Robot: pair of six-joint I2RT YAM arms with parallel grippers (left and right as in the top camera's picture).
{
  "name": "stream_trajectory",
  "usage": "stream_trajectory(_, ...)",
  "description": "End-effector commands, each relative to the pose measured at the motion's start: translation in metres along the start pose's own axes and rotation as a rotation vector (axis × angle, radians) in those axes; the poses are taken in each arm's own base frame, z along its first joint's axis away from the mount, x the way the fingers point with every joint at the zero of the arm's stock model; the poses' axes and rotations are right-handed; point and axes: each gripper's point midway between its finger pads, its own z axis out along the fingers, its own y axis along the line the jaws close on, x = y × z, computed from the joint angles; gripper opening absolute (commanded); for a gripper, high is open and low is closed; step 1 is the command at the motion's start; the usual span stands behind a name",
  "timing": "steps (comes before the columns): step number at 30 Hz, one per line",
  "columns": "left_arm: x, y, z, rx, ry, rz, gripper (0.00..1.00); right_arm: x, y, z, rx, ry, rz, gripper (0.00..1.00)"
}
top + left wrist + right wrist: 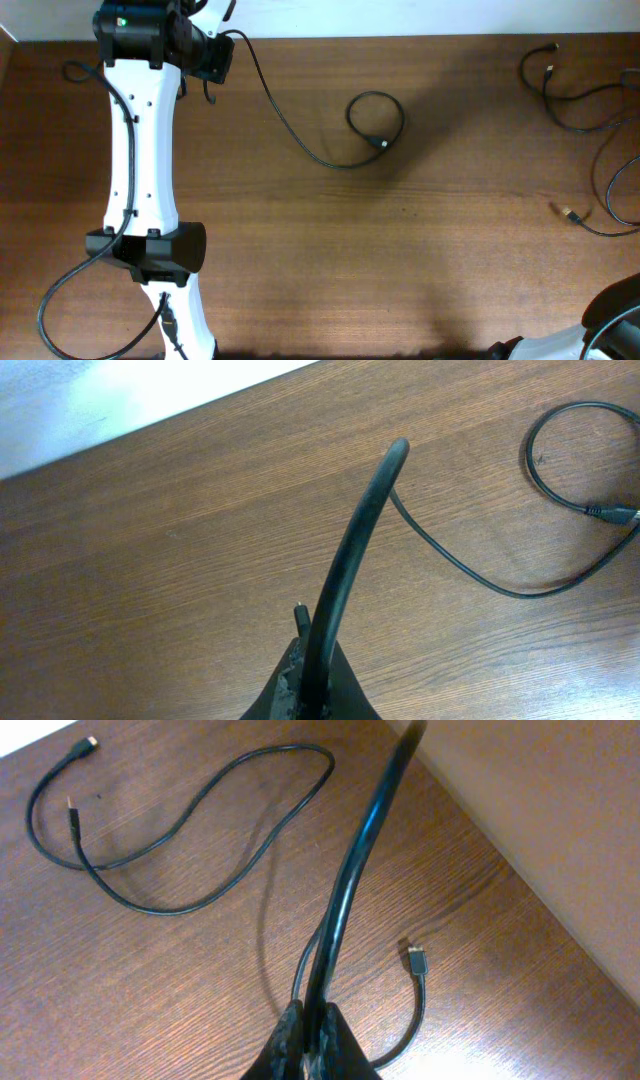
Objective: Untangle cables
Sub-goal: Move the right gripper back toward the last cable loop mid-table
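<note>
My left gripper (214,58) is at the table's far left edge, shut on the end of a thin black cable (290,130). That cable runs right across the table to a small loop (375,118) ending in a plug (383,143). In the left wrist view the jaws (315,695) pinch the cable (350,550), and its loop (560,430) lies at the right. My right gripper (310,1040) is shut on another black cable (350,880), held up off the table. One more cable lies at the far right.
In the right wrist view a long loose cable (200,820) lies on the table at upper left, and a plug (417,960) lies near the table's right edge (500,870). The right arm's base (600,330) is at the bottom right corner. The left arm (140,150) spans the left side.
</note>
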Motion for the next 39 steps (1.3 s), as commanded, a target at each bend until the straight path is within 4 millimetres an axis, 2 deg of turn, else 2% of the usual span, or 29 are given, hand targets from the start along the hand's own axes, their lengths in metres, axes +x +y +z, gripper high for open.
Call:
stream_trajectory(1, -0.003, -0.007, 0.002, 0.003, -0.001, 0.007, 0.0, 0.011, 0.003, 0.018, -0.009, 0.041, -0.011, 0.04)
stream_trajectory(4, -0.007, -0.013, 0.002, 0.007, -0.013, 0.017, 0.0, 0.012, 0.003, 0.02, -0.01, 0.045, -0.01, 0.06)
stream_trajectory(5, -0.008, -0.013, 0.002, 0.007, -0.017, 0.019, 0.0, 0.012, 0.003, 0.02, -0.01, 0.045, -0.007, 0.45)
stream_trajectory(6, -0.008, -0.014, 0.002, 0.007, -0.017, 0.019, 0.0, 0.013, 0.002, 0.02, -0.009, 0.046, -0.006, 0.99)
stream_trajectory(20, -0.009, -0.014, 0.002, 0.007, -0.02, 0.024, 0.0, 0.018, 0.009, 0.019, -0.044, 0.068, -0.005, 1.0)
stream_trajectory(21, -0.009, -0.014, 0.002, 0.007, -0.02, 0.024, 0.0, 0.018, 0.011, 0.018, -0.056, 0.068, -0.004, 0.98)
stream_trajectory(26, -0.009, -0.014, 0.002, 0.007, -0.021, 0.028, 0.0, 0.004, 0.03, -0.007, -0.111, 0.011, -0.027, 0.96)
stream_trajectory(31, -0.009, -0.014, 0.002, 0.007, -0.021, 0.028, 0.0, -0.008, 0.077, -0.036, -0.177, -0.051, -0.105, 0.96)
stream_trajectory(33, -0.009, -0.014, 0.002, 0.007, -0.02, 0.028, 0.0, -0.005, 0.115, -0.043, -0.231, -0.05, -0.168, 0.96)
stream_trajectory(34, -0.009, -0.014, 0.002, 0.008, -0.02, 0.028, 0.0, 0.001, 0.141, -0.046, -0.255, -0.039, -0.217, 0.96)
stream_trajectory(35, -0.009, -0.014, 0.002, 0.008, -0.02, 0.027, 0.0, 0.006, 0.157, -0.048, -0.261, -0.031, -0.248, 0.96)
stream_trajectory(37, -0.009, -0.014, 0.002, 0.008, -0.019, 0.028, 0.0, 0.02, 0.203, -0.058, -0.28, -0.026, -0.348, 0.96)
stream_trajectory(39, -0.008, -0.015, 0.002, 0.01, -0.018, 0.03, 0.0, 0.031, 0.238, -0.068, -0.298, -0.033, -0.425, 0.96)
